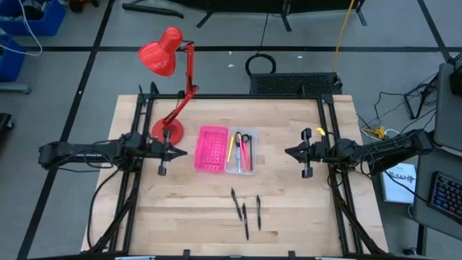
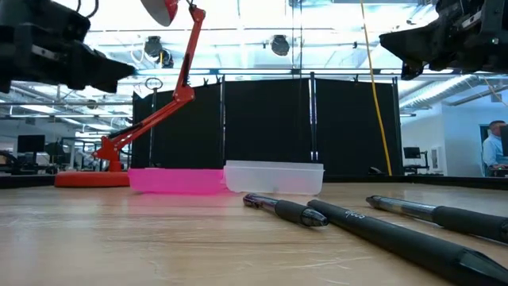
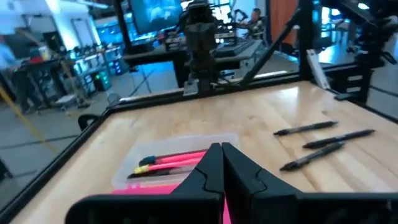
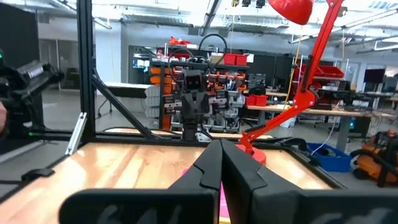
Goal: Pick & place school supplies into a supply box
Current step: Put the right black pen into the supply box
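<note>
The clear supply box (image 1: 241, 153) sits mid-table beside the pink perforated tray (image 1: 211, 149); it holds black-handled scissors (image 1: 245, 139) plus pink and yellow pens (image 1: 240, 154), which the left wrist view shows as pink and yellow pens (image 3: 171, 161). Three black pens (image 1: 245, 209) lie on the wood nearer the near edge, close up in the low view as black pens (image 2: 373, 222). My left gripper (image 1: 182, 152) hovers shut left of the pink tray. My right gripper (image 1: 288, 152) hovers shut right of the box. Both touch nothing.
A red desk lamp (image 1: 173, 87) stands on its round base (image 1: 167, 131) at the table's far left, its arm leaning over the far edge. Black frame rails (image 1: 137, 166) run along the left and right sides. Bare wood lies around the three pens.
</note>
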Available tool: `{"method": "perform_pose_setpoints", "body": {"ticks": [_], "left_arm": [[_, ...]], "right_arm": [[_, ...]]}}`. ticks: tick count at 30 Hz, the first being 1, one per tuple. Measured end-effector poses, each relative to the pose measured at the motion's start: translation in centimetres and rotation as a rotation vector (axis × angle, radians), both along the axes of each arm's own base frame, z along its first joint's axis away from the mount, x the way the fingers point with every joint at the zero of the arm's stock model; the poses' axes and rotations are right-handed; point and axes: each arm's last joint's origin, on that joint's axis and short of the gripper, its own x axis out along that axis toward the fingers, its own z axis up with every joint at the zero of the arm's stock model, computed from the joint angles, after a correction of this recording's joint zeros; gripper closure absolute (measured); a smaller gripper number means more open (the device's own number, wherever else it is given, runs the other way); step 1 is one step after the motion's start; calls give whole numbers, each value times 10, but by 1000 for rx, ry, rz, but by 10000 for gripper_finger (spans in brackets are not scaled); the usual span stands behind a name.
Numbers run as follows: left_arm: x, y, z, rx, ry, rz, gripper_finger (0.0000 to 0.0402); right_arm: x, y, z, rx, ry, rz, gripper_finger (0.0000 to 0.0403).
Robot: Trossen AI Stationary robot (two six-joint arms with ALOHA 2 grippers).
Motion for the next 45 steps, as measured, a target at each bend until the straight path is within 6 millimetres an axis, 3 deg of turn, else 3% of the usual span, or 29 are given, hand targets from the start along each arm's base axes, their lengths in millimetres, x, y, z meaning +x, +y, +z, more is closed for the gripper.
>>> {"method": "perform_pose_setpoints", "body": {"ticks": [6,11,17,24,28,33,38,45], "left_arm": [[-12,-6,5,49,-43,-6,400],[-16,-6,11,50,-110,16,389],[-17,-6,21,78,-214,23,377],[-16,-6,19,88,-190,23,396],[-16,-5,18,104,-182,33,393],[-16,-5,17,89,-167,50,368],[-15,-5,12,40,-115,46,361],[-15,-5,7,-30,-57,44,358]], "right_arm": [[0,-1,-1,28,9,-15,403],[1,-6,-7,176,61,-179,403],[35,7,33,392,402,-197,403],[112,70,65,577,848,-231,403],[153,115,69,682,1092,-325,403],[193,165,67,865,1215,-507,403],[216,197,45,1036,1191,-563,403],[218,210,11,1104,1259,-668,380]]}}
